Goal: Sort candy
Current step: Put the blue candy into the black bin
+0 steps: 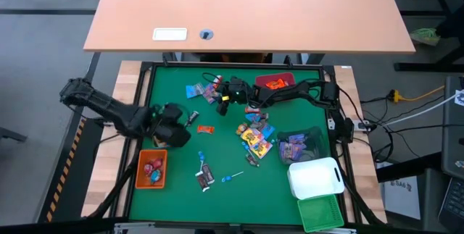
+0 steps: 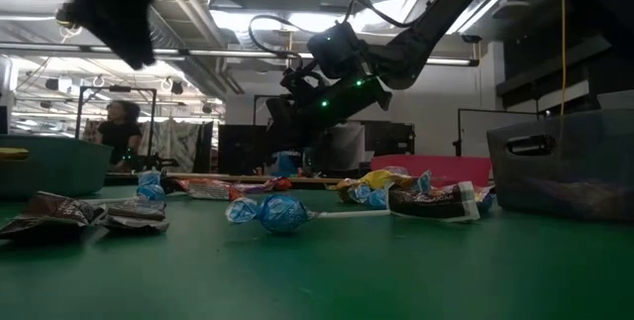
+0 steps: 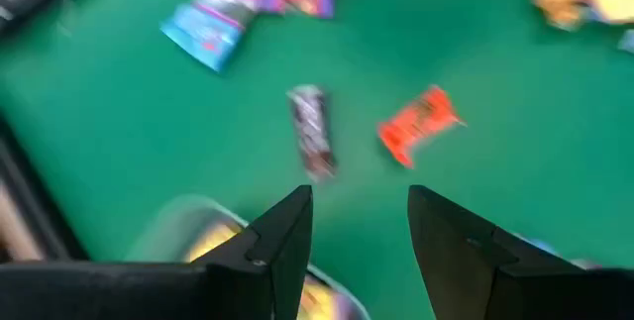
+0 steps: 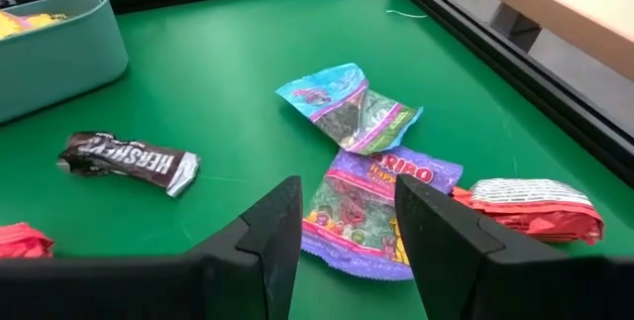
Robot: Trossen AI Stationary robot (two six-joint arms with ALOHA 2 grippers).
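1. Beyond my green work mat (image 1: 181, 198) stands a large wooden desk (image 1: 246, 9) with a pale brown top.
2. On this desk lie a white card (image 1: 170, 35) and a small round object (image 1: 206, 35); I cannot tell what it is.
3. The floor (image 1: 43, 60) around the desk is grey.
4. At my right side, cables (image 1: 406, 103) run over the floor, one of them yellow.
5. In the low view, the ceiling (image 2: 228, 13) has pipes and bright lamps.
6. Far behind, a person (image 2: 121, 132) in dark clothes stands near some racks.
7. Dark monitors (image 2: 243, 150) stand along the back of the room.
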